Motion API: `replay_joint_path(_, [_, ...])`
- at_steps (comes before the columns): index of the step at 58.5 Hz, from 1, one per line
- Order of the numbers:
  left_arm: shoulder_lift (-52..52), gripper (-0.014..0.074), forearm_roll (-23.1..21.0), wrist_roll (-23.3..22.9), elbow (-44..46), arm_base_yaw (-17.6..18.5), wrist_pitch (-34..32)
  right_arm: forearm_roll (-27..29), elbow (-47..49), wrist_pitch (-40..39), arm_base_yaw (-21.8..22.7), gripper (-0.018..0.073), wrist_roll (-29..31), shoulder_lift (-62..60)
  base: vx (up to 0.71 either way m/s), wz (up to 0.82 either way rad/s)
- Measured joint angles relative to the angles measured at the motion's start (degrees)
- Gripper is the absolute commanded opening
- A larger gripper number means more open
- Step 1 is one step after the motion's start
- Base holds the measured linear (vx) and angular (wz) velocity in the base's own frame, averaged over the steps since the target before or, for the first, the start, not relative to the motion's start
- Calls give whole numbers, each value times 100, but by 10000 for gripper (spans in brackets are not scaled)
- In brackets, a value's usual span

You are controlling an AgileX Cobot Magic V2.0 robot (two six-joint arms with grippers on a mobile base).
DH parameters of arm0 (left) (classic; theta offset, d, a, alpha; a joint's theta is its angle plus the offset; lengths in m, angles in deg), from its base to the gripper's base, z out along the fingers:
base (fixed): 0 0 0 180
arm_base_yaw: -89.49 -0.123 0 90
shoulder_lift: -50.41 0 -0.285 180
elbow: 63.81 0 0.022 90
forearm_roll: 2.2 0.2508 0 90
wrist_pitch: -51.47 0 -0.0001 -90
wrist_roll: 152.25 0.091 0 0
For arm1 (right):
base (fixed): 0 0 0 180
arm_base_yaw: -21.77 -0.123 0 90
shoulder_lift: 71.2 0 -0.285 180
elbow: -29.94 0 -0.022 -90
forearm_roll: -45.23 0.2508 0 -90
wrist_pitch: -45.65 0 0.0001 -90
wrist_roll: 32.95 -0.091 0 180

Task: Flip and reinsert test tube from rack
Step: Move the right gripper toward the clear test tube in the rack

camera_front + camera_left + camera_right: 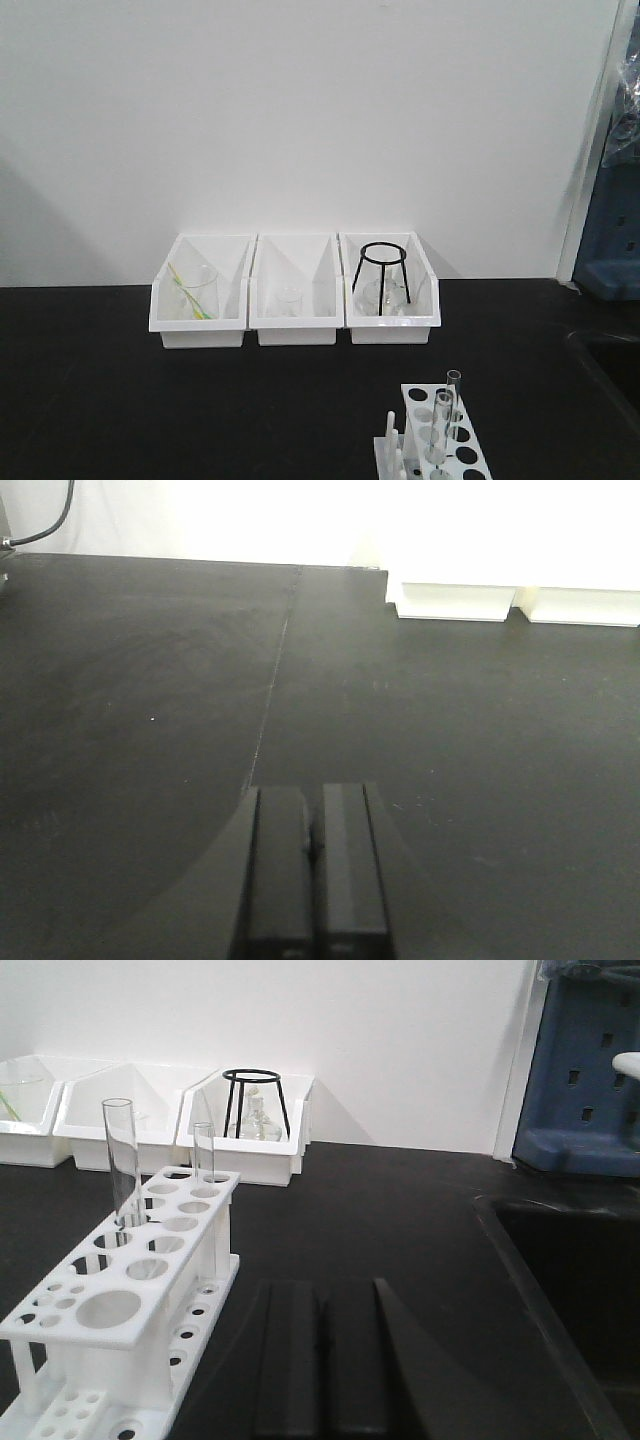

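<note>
The white rack (445, 442) stands on the black table at the bottom right of the front view. Two clear test tubes stand upright in its holes, a taller one (453, 398) and a shorter one (441, 424). In the right wrist view the rack (128, 1295) is at the left, with the tall tube (123, 1160) and the shorter tube (204, 1153). My right gripper (322, 1295) lies low just right of the rack, shut and empty. My left gripper (315, 810) is shut over bare table, away from the rack. Neither gripper shows in the front view.
Three white open-front bins (295, 322) line the back wall. The left one holds a beaker (196, 290), and the right one holds a black wire stand (381, 270) over a flask. A sunken sink (570, 1290) lies right of the right gripper, with a blue unit (585, 1070) behind it.
</note>
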Motion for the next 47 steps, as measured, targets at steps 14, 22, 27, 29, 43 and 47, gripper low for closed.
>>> replay_joint_path(14, [0, -6, 0, 0, 0, 0, 0, -101, 0, -5, 0, -9, 65, 0, 0, 0])
replay_joint_path(22, [0, -6, 0, 0, 0, 0, 0, -131, 0, -198, 0, -9, 48, 0, 0, 0])
replay_joint_path(27, [0, -6, 0, 0, 0, 0, 0, -107, 0, -488, 0, -9, 48, 0, 0, 0])
replay_joint_path(29, [0, -6, 0, 0, 0, 0, 0, -102, 0, -618, 0, -9, 48, 0, 0, 0])
replay_joint_path(43, [0, -6, 0, 0, 0, 0, 0, -102, 9, -1414, 0, -9, 48, 0, 0, 0])
replay_joint_path(47, [0, -6, 0, 0, 0, 0, 0, -102, 114, -1184, 0, -9, 48, 0, 0, 0])
